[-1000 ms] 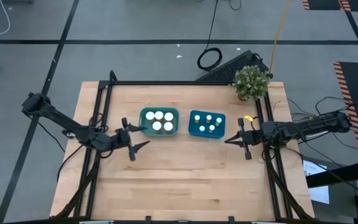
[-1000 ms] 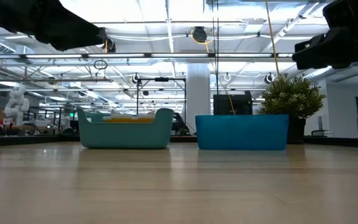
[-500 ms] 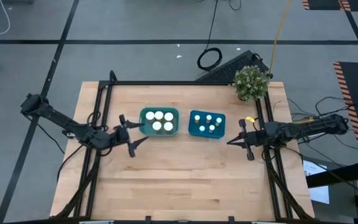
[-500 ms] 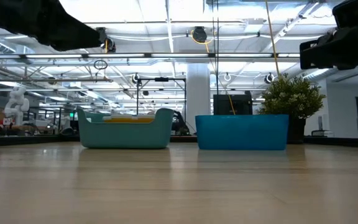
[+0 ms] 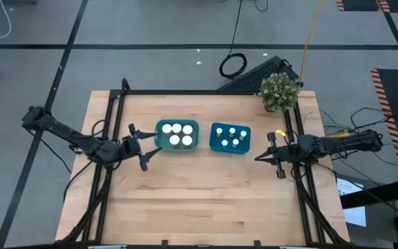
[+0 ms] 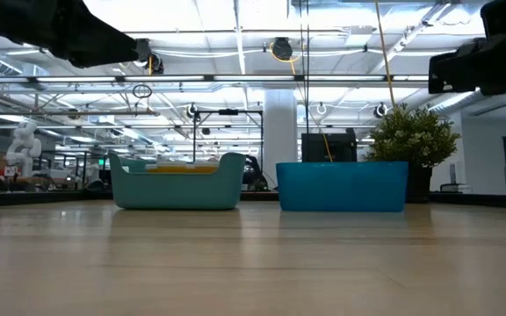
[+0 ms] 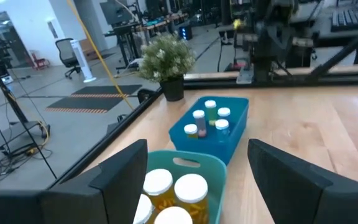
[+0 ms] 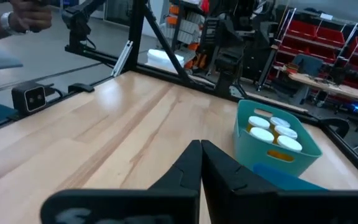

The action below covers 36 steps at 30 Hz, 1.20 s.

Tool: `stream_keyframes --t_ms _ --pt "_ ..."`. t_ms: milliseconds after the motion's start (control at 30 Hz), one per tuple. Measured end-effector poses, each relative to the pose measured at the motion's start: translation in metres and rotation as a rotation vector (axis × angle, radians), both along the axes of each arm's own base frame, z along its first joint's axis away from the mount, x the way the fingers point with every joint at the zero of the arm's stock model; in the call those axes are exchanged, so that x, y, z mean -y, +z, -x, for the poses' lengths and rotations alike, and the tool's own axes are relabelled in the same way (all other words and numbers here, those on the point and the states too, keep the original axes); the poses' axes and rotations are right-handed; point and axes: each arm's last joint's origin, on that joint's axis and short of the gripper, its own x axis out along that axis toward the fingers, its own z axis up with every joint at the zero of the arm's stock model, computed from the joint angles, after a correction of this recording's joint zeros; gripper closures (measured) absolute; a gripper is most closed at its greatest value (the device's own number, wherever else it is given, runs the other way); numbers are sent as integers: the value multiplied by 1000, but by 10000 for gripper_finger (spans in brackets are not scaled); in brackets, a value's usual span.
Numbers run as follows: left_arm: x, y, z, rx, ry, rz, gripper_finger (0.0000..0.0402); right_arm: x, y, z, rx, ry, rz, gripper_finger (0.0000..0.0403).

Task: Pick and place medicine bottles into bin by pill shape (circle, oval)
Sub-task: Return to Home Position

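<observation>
Grey floor w/ dark tape lines around rig; open workshop behind w/ ceiling lights, racks, desks. Wooden tabletop (image 5: 199, 200) inside black frame, mostly bare at front. Potted plant (image 5: 280, 91) at far right corner, beside frame rail.

Two bins side by side near tabletop centre, towards far edge, close but not touching. Teal bin (image 5: 177, 135) on left, blue bin (image 5: 230, 138) on right. In low view, teal (image 6: 177, 182) and blue (image 6: 342, 185) standing level, plant (image 6: 414, 139) behind blue one.

Left arm in from left edge, left tool (image 5: 139, 146) just beside teal bin's left wall, above tabletop, not touching anything. Fingers spread wide, nothing between; left wrist view same, dark fingers (image 7: 118, 175) apart w/ both bins framed between them. Right arm in from right edge, right tool (image 5: 266, 154) near blue bin's right side, well clear of it. Fingers pressed together to a point, holding nothing; right wrist view confirms, closed fingers (image 8: 190, 165) aimed across bare wood.

Larger medicine bottles (image 5: 177, 134) w/ big white caps in teal bin, five counted from above; yellowish bodies in left wrist view (image 7: 190, 189). Smaller medicine bottles (image 5: 233, 137) in blue bin, about five, small white caps; also in left wrist view (image 7: 211, 110). None loose on tabletop. Pill shapes too small to tell.
</observation>
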Motion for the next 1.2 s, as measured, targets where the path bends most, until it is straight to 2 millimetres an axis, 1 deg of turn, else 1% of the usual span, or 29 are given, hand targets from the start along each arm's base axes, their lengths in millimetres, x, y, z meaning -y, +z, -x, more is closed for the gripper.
stream_keyframes --t_ms 67,200,433,500,600,700,933,1067,1200 --pt "-1 3 3 17 5 8 124 0 -5 -1 11 0 0 403" --pt "-3 4 7 17 7 8 124 0 -2 -1 59 0 -7 403" --pt "-5 0 12 -31 13 6 124 0 -2 1 63 -1 -15 403" --pt "-5 0 12 -31 12 7 131 0 -2 2 70 -1 -16 403" --pt "-6 -8 13 -44 2 9 157 1 1 4 99 -1 -15 403" --pt "-7 -15 15 -49 3 25 196 1 2 6 122 0 -15 403" --pt "-6 -21 24 -21 -102 62 284 2 0 8 105 -19 -10 403" --pt "-7 -32 30 10 -172 65 321 3 0 8 106 -50 -5 403" --pt "-8 -38 34 61 -251 51 349 3 0 8 111 -55 11 403"
